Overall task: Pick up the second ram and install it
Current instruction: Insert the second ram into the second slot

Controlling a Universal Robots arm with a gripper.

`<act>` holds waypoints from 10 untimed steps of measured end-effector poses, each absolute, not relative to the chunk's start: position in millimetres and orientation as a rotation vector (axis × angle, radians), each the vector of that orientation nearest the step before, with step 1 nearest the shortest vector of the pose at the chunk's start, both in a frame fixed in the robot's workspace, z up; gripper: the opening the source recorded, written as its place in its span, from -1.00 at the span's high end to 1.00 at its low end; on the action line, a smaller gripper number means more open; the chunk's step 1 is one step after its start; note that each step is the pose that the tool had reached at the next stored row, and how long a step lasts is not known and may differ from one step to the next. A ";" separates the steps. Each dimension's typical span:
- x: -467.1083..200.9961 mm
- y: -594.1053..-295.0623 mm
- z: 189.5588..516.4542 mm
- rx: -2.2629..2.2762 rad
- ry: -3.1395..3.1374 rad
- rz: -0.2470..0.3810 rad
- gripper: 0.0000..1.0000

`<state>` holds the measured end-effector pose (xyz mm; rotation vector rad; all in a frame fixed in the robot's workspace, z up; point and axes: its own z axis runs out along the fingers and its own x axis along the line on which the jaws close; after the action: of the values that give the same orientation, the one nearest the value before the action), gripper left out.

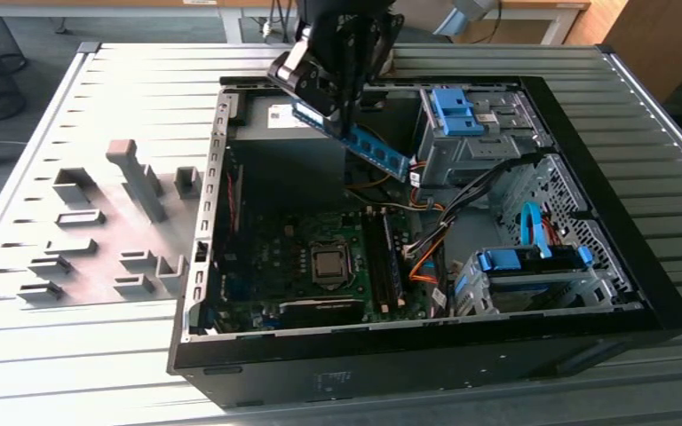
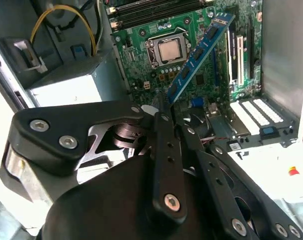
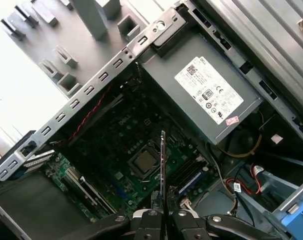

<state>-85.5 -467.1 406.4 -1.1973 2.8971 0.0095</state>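
While I hung above the far part of the open computer case [image 1: 217,222], my pincer [image 1: 338,105] was pinching the second ram [image 1: 368,146] near its middle, fingers pressed against both faces of the board. In the exterior view the stick slanted down toward that view's right, clear of everything, over the case's far interior. In the second wrist view the ram [image 2: 199,52] pointed out over the motherboard [image 2: 141,65], with the bare processor [image 2: 170,50] just beside its line. In the first wrist view I saw it edge-on [image 3: 163,165], a thin strip crossing near the processor [image 3: 144,160], the memory slots [image 3: 189,172] close by. Around it stood the grey power supply [image 3: 201,95], bundled cables [image 1: 430,253] and blue drive brackets [image 1: 457,111]. Grey fixture blocks [image 1: 139,182] sat on the bench [image 1: 33,337] at the exterior view's left.
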 end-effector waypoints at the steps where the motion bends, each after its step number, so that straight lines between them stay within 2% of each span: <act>1: -85.5 -467.1 406.3 -1.176 2.906 0.009 0.72; 10: -85.6 -467.1 406.1 -1.073 2.946 0.007 0.72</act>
<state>-85.6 -467.1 406.1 -1.0726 2.9459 0.0070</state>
